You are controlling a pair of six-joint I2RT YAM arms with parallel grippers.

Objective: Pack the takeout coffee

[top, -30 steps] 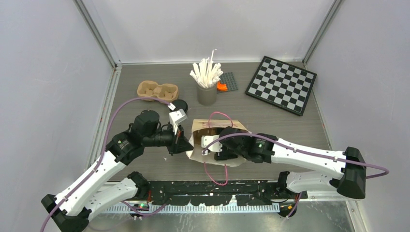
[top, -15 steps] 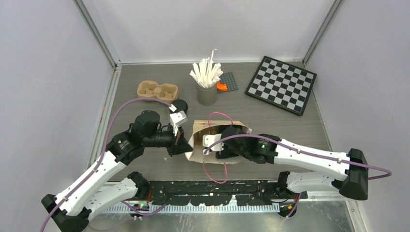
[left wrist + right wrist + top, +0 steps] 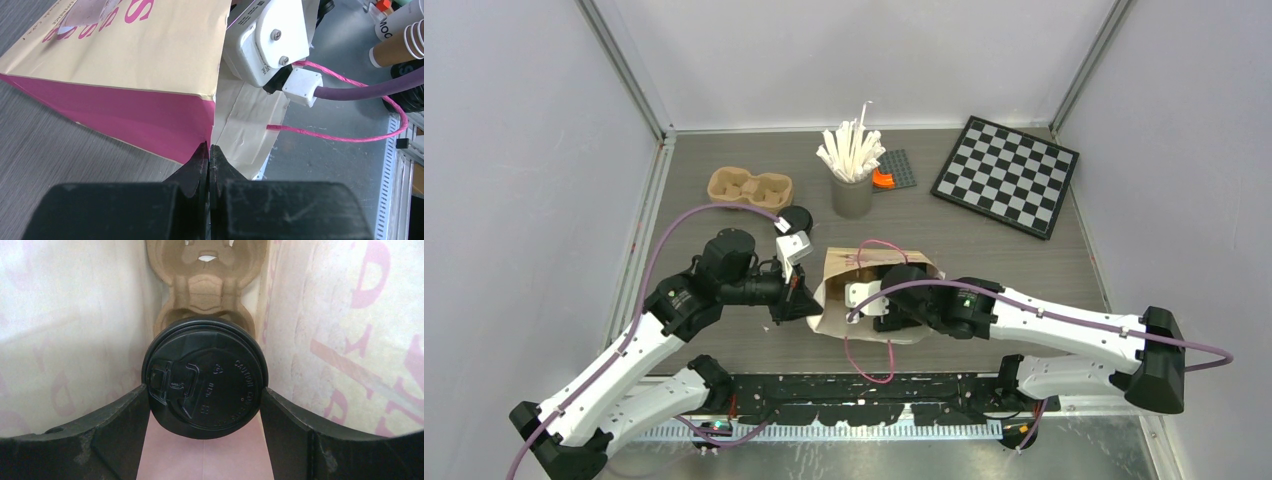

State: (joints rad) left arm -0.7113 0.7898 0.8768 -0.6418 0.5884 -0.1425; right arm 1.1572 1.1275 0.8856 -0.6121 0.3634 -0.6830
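A tan and pink paper bag (image 3: 832, 272) stands upright mid-table. My left gripper (image 3: 208, 150) is shut on the corner of its edge (image 3: 212, 107). My right gripper (image 3: 205, 390) reaches inside the bag, its fingers (image 3: 125, 425) pressed against both sides of a takeout coffee cup's black lid (image 3: 205, 377). That cup sits at the near socket of a pulp tray (image 3: 205, 285) deep in the bag. A second black-lidded coffee cup (image 3: 797, 217) stands on the table behind my left wrist.
Another pulp tray (image 3: 750, 187) lies at the back left. A grey cup of white sticks (image 3: 852, 190) stands behind the bag, with a small grey plate (image 3: 896, 170) beside it. A chessboard (image 3: 1007, 175) lies at the back right. Pink bag handles (image 3: 345, 137) trail near the front rail.
My right arm has shifted slightly with the cup inside the bag, and the bag's mouth has moved a little with it. The left gripper keeps its pinch on the bag.
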